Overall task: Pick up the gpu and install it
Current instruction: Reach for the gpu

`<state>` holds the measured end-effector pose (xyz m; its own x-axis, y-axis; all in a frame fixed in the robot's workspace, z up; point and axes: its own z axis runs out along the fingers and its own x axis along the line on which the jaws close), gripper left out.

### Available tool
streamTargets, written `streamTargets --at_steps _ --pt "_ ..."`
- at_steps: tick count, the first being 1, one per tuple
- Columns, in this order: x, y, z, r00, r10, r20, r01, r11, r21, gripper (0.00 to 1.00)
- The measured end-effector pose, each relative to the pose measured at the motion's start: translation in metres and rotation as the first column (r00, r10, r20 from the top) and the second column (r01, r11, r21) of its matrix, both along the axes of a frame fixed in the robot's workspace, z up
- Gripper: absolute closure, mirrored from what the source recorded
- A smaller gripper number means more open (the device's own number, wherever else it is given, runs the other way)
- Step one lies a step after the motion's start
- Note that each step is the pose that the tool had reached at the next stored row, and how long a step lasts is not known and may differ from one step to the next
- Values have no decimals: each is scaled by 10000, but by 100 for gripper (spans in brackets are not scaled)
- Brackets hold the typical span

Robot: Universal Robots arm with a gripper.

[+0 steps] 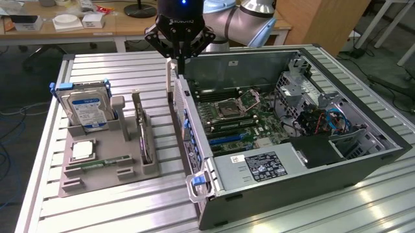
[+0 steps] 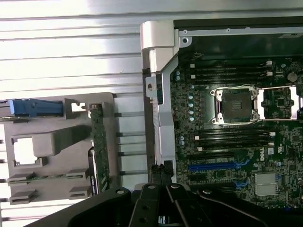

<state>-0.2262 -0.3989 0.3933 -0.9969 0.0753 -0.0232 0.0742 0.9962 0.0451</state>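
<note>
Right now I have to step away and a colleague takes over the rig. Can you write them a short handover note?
End effector: shut, nothing seen in it, hanging roughly above the wall of the open computer case that faces the grey tray.
Gpu: stands on edge in its slot on the tray, on the side nearest the case, untouched.
Done: nothing visible; the gpu is not picked up.
Left: the pick-up, and the install on the motherboard.

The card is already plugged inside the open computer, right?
No. The card isn't plugged in. It stands on edge in the gray tray beside the open computer, as the exterior view shows.
</note>
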Motion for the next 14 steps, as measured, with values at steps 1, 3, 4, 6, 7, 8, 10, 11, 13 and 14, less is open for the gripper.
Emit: streamTargets --at_steps 1,3,4,6,7,8,10,11,13,14 --pt "-11 0 0 10000 0 1 0 10000 0 90" --pt "-33 0 0 10000 0 1 0 10000 0 90" --pt "-44 0 0 10000 -1 0 1 10000 0 90" --pt "-62 0 0 10000 0 0 0 10000 0 90" --pt "-71 0 0 10000 -1 0 1 10000 0 90" --pt "-81 0 -1 10000 -1 1 1 10000 1 90" --pt "-101 0 0 10000 0 0 0 10000 0 90" --pt "-111 0 0 10000 -1 1 1 10000 0 90" --pt "-131 0 0 10000 -1 1 1 10000 0 90" --pt "-140 0 0 10000 0 1 0 10000 1 90"
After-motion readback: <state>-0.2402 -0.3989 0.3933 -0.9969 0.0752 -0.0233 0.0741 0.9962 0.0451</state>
